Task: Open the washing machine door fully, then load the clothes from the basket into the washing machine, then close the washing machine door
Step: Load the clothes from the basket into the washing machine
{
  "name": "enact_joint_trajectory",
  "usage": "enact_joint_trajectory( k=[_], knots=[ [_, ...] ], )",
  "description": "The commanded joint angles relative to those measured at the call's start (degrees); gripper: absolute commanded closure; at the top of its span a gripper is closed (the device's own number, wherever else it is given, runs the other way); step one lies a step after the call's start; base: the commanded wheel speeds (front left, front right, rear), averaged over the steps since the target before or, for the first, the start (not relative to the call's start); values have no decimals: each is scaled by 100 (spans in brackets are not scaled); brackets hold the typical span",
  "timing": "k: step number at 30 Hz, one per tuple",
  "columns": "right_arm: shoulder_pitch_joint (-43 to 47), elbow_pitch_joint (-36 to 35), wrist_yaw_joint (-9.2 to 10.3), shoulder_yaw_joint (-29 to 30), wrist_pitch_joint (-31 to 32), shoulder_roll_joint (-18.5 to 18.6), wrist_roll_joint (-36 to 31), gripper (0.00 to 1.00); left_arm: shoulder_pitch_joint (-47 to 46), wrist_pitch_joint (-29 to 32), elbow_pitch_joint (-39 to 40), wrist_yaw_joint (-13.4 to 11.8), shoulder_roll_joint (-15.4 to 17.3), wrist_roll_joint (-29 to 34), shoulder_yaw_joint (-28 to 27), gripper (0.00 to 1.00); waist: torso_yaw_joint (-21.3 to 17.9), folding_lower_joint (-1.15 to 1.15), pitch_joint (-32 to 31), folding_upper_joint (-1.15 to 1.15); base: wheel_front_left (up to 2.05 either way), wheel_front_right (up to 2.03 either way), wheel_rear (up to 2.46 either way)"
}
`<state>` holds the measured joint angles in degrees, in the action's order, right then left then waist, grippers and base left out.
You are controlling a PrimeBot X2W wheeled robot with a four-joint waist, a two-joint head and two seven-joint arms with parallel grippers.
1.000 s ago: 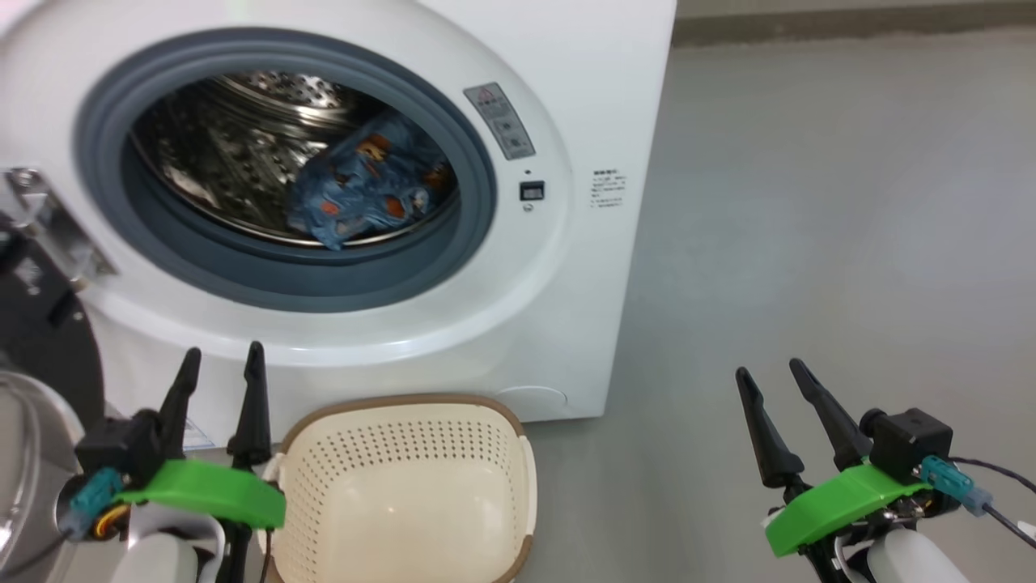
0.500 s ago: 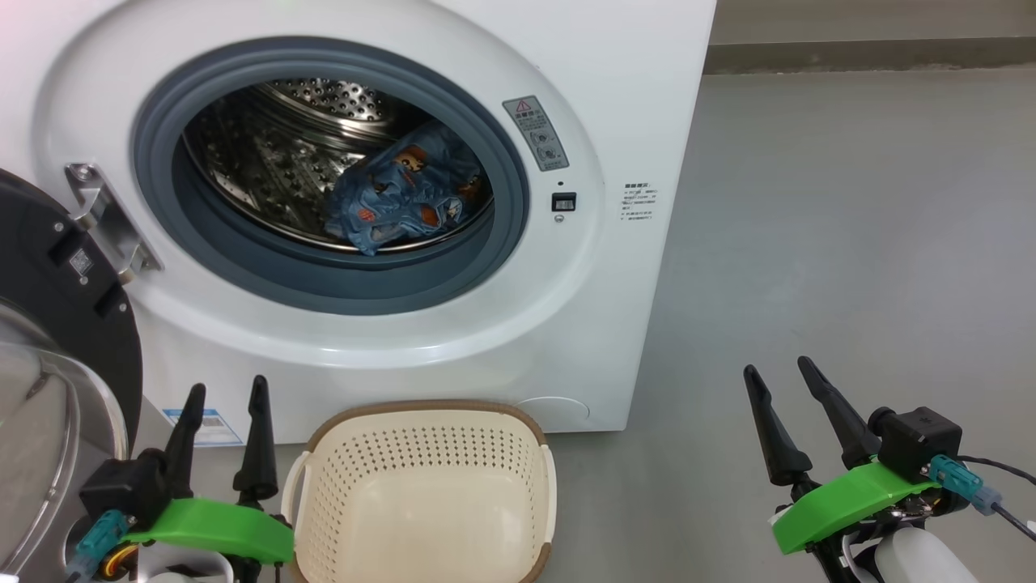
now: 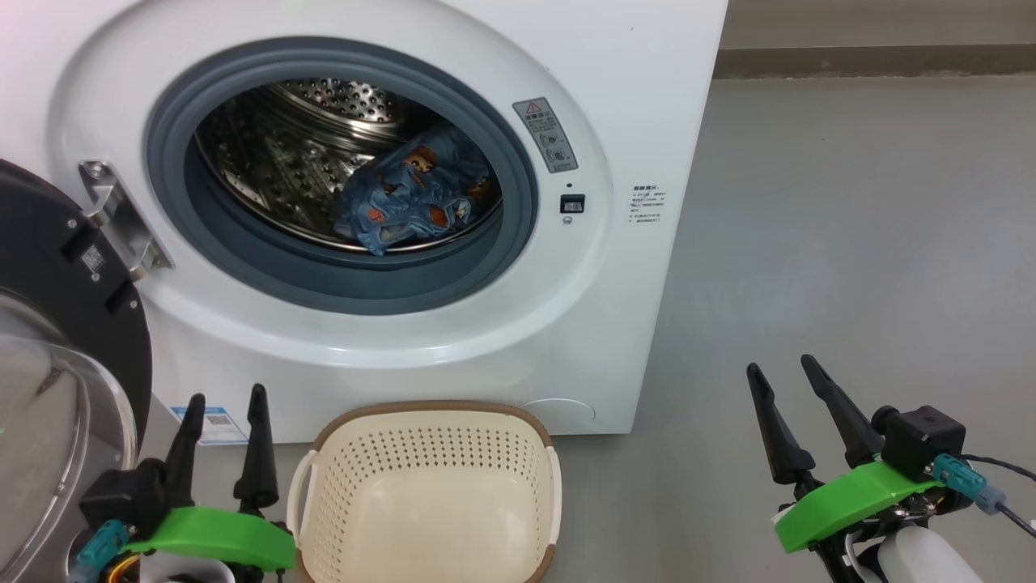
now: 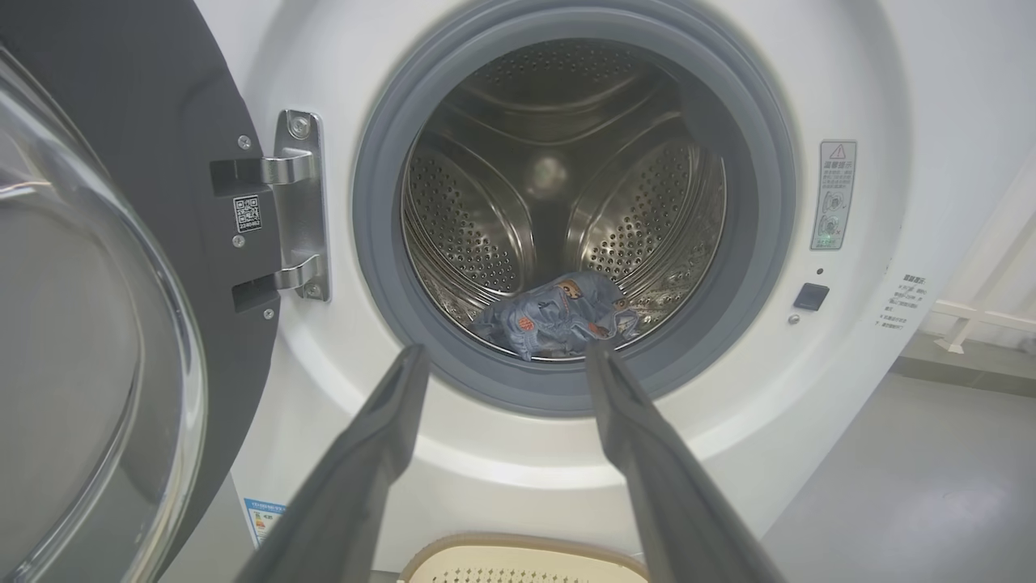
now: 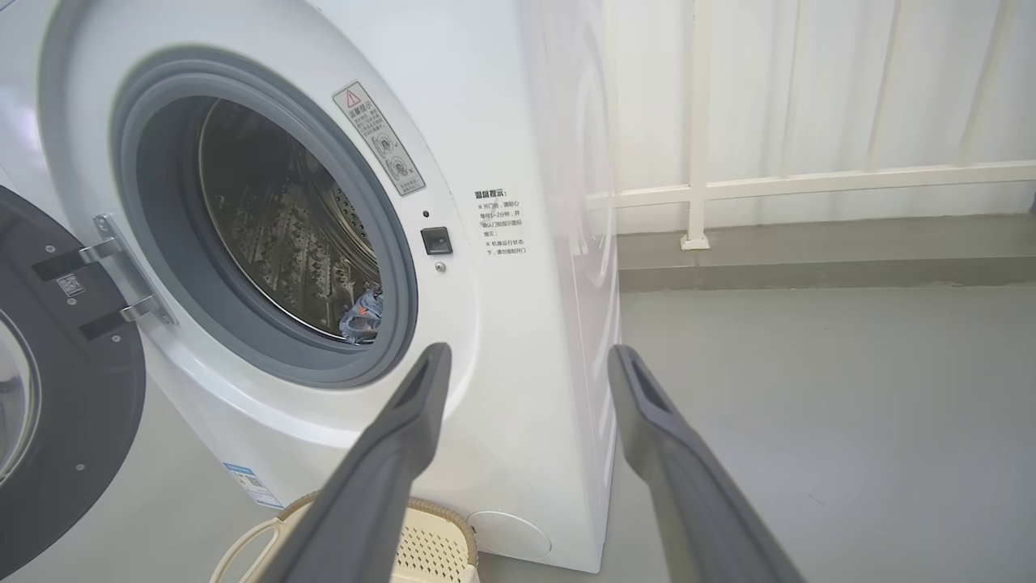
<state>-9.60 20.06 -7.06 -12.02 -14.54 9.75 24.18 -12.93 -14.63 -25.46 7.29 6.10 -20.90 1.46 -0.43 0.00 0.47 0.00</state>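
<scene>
The washing machine (image 3: pixel 647 105) stands with its door (image 3: pixel 57 267) swung wide open to the left, glass bowl window (image 3: pixel 48 437) facing me. The clothes (image 3: pixel 413 198), blue with bear faces, lie in the steel drum (image 4: pixel 558 316) (image 5: pixel 364 316). The cream basket (image 3: pixel 429 494) sits on the floor before the machine and holds nothing. My left gripper (image 3: pixel 227 397) hangs open just left of the basket, nothing between its fingers (image 4: pixel 380 437). Over bare floor to the right of the machine, my right gripper (image 3: pixel 781 368) is open too, its fingers (image 5: pixel 405 421) holding nothing.
Grey floor (image 3: pixel 850 243) stretches to the right of the machine. A low kerb (image 5: pixel 809 271) and a white railing (image 5: pixel 809 182) with a curtain run along the back. The open door takes up the space at the far left.
The head camera has shifted, so the whole scene slid right and slightly down. Door, clothes and basket stay put. Both grippers remain open and low.
</scene>
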Motion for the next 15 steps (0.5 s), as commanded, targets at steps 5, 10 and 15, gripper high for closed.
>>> enact_joint_trajectory(
  k=[5, 10, 15],
  knots=[
    [-59, -152, -43, -83, -46, 96, -65, 0, -78, -37, 121, 20, 58, 30, -186, 0, -7, 0, -1, 0, 0, 0, 0],
    [-68, -142, -43, -97, -46, 81, -69, 0, -73, -37, 126, 20, 78, -25, -192, 0, -22, 0, -1, 0, 0, 0, 0],
    [-71, -130, -43, -99, -46, 75, -69, 0, -71, -37, 107, 20, 79, -24, -214, 0, -29, 0, -12, 0, 0, 0, 0]
  ],
)
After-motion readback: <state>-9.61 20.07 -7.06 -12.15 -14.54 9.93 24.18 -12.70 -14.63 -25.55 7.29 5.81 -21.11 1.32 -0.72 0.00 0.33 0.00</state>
